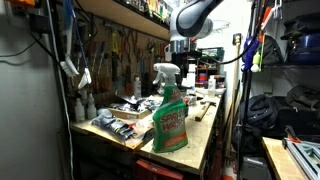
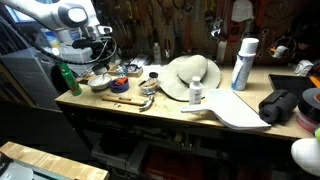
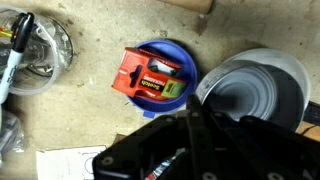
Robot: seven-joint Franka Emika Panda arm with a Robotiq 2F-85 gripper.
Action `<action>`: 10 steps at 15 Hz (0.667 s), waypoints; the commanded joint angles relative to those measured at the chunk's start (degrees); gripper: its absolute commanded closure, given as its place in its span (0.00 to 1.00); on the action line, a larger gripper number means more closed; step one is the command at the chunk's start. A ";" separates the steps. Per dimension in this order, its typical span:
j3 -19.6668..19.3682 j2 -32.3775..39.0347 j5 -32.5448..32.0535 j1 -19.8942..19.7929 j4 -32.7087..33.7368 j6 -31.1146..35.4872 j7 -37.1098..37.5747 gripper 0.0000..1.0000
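In the wrist view my gripper [image 3: 190,118] hangs above the workbench, its dark fingers nearly shut, most likely on something thin. Just ahead of it lies a red tape dispenser [image 3: 150,78] on a round blue dish [image 3: 178,48]. My gripper holds a grey metal bowl [image 3: 252,92] over a white bowl right beside the dish. In both exterior views the gripper [image 2: 96,47] [image 1: 182,56] is well above the bench, holding the metal bowl [image 2: 98,82].
A green spray bottle [image 1: 170,116] stands at the bench's near end. A straw hat [image 2: 190,75], a white spray can [image 2: 243,62], a small white bottle [image 2: 196,92] and a white dustpan [image 2: 236,110] lie further along. A marker [image 3: 14,58] rests by a clear dish [image 3: 48,40].
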 commanded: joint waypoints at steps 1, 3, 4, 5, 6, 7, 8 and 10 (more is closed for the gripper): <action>1.23 0.11 -7.68 1.63 -3.27 3.18 3.87 0.99; 1.98 1.09 -10.38 2.37 -3.80 3.68 6.12 0.99; 1.44 0.95 -7.33 1.79 -2.08 2.04 3.55 0.99; 1.66 1.23 -7.60 2.07 -2.22 2.10 4.00 0.96; 1.68 1.35 -7.56 2.10 -2.07 2.10 3.99 0.96; 1.61 1.35 -7.56 2.03 -1.88 2.10 3.99 0.99; 1.98 1.65 -10.02 2.52 -2.93 4.04 5.39 0.99; 2.75 2.34 -11.69 3.28 -3.83 5.69 6.21 0.99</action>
